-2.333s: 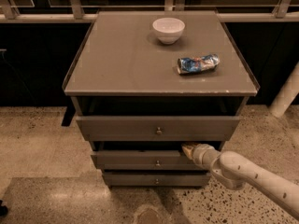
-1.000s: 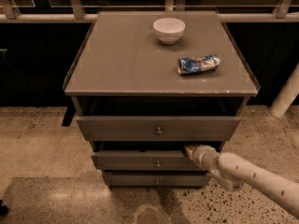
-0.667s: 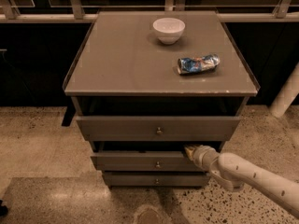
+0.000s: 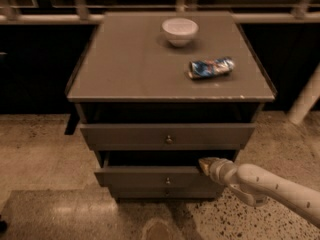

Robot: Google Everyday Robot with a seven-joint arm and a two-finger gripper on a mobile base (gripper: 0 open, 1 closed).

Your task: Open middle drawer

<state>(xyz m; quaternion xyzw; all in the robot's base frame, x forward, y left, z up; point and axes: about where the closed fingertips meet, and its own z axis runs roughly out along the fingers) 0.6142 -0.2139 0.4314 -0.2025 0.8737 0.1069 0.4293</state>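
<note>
The middle drawer [image 4: 150, 177] is a grey shallow front with a small round knob [image 4: 168, 180], second of three in the grey cabinet. It stands pulled out a little, with a dark gap above it. My gripper [image 4: 205, 165] is at the top edge of this drawer's front, right of the knob, touching or just over the edge. The white arm [image 4: 270, 186] reaches in from the lower right. The top drawer [image 4: 167, 135] also stands out a little. The bottom drawer [image 4: 165, 192] shows as a thin strip below.
On the cabinet top [image 4: 125, 69] stand a white bowl [image 4: 179, 31] and a crushed blue drink can [image 4: 211, 67]. A rail [image 4: 50, 19] and dark panels run behind. A white post [image 4: 305, 101] stands at the right. The floor is speckled stone.
The gripper has crept very slightly to the right along the middle drawer's top edge. The middle drawer has come out slightly further. The other drawers, bowl and can have not visibly moved.
</note>
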